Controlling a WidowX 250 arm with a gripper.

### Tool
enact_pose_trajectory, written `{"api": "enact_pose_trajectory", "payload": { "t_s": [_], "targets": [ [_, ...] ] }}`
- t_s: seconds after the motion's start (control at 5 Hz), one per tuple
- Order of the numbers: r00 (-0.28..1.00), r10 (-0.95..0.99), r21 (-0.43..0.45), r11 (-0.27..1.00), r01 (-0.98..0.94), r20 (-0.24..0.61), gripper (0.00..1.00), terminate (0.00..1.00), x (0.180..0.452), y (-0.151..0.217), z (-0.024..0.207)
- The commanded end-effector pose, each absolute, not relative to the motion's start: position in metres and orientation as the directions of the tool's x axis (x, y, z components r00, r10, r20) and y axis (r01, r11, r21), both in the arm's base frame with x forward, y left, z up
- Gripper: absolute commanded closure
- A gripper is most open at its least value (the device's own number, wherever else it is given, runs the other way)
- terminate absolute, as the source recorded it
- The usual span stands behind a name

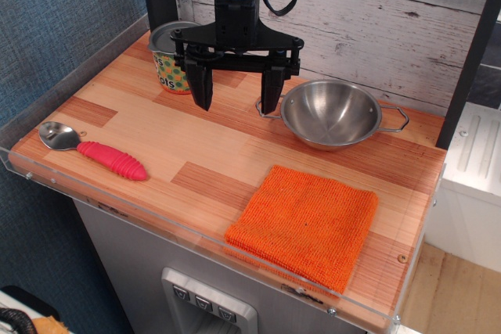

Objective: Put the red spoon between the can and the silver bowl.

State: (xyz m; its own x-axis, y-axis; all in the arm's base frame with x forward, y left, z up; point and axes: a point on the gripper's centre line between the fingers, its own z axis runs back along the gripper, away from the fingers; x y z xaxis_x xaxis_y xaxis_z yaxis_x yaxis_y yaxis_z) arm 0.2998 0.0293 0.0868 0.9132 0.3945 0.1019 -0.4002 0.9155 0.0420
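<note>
Lying flat, red spoon (98,152) handle pointing right-front, bowl left, tool (236,95) spread wide, empty

We see our gripper (236,87) hanging open between the can (169,59) and silver bowl (332,113) — the red spoon (95,150) lies well apart.

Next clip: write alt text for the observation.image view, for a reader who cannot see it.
A black gripper hangs open and empty above a wooden table, over the gap between a dotted can at back left and a silver bowl to the right. A red spoon lies near the table's front left edge, and an orange cloth lies at front right.
</note>
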Motion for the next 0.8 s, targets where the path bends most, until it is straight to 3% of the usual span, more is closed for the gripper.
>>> {"api": "enact_pose_trajectory", "payload": {
  "t_s": [0.0,0.4,0.6],
  "targets": [
    [0.913,0.395,0.042,0.915,-0.4,0.102,0.0,0.0,0.3,0.029,0.087],
    [0.61,0.791,-0.027,0.611,-0.791,0.053,0.0,0.0,0.259,0.086,0.086],
    [0.403,0.911,-0.005,0.405,-0.914,0.083,0.0,0.0,0.248,0.117,0.074]
  ]
}}
